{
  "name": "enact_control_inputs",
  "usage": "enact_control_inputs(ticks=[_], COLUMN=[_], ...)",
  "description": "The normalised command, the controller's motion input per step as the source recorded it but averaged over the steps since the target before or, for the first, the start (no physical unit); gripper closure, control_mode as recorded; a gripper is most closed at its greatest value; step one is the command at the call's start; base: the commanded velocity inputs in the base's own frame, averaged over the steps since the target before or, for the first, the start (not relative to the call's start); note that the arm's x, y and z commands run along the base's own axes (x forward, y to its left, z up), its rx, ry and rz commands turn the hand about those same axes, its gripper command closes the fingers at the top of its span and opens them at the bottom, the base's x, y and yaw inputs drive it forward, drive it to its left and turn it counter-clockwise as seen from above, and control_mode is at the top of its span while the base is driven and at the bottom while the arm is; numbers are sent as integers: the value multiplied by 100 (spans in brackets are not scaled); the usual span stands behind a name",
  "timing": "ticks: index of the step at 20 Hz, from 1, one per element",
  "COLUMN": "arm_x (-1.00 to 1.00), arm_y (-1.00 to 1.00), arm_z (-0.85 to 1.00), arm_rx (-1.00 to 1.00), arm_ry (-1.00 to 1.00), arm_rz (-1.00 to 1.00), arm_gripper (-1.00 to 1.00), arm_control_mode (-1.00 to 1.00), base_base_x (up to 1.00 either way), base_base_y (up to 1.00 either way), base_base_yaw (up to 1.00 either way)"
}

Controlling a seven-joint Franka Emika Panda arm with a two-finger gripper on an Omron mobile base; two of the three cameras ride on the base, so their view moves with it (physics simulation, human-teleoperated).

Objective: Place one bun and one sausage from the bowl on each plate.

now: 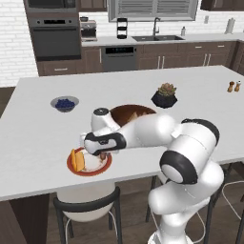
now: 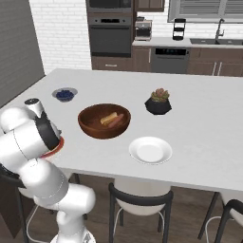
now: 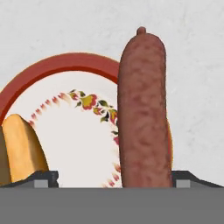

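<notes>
Spread wide at the bottom corners of the hand view, our gripper [image 3: 112, 177] stands open, its dark fingertips [image 3: 41, 178] well apart, the right one close beside the sausage [image 3: 144, 109] that rises between them. We see no pad touching the sausage, which stretches up the frame's centre-right, lying across the red-rimmed plate [image 3: 70, 65] with its far end reaching past the rim over the pale counter. A golden bun [image 3: 24, 148] sits at the lower left of that frame, on the same plate.

In the left base view, the hand hovers over the red-rimmed plate [image 1: 78, 170] at lower centre-left; the bun [image 1: 77, 160] shows on its left side. The sausage there is partly hidden by the hand, we think.

In the right base view, the wooden bowl [image 2: 104, 121] sits at centre, holding another bun [image 2: 108, 118] and sausage [image 2: 116, 121]. The plain white plate [image 2: 150, 150] lies lower right of it, bare.
</notes>
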Motion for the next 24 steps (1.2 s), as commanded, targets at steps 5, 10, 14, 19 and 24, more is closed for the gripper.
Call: enact_control_inputs(ticks=[5,10,14,19,24], arm_x=[5,3,-56,6,91], arm_y=[7,34,-43,-99,-96], arm_z=[12,8,87,98,73], arm_rx=[0,-7,0,0,0], arm_ry=[0,1,-19,-11,0], arm_rz=[-4,0,-1,-13,-16], arm_gripper=[-100,-100,-100,-100,-100], arm_control_mode=[-100,-100,-100,-100,-100], base_base_x=[0,0,0,0,0], base_base_y=[0,0,0,0,0], base_base_yaw=[0,0,0,0,0])
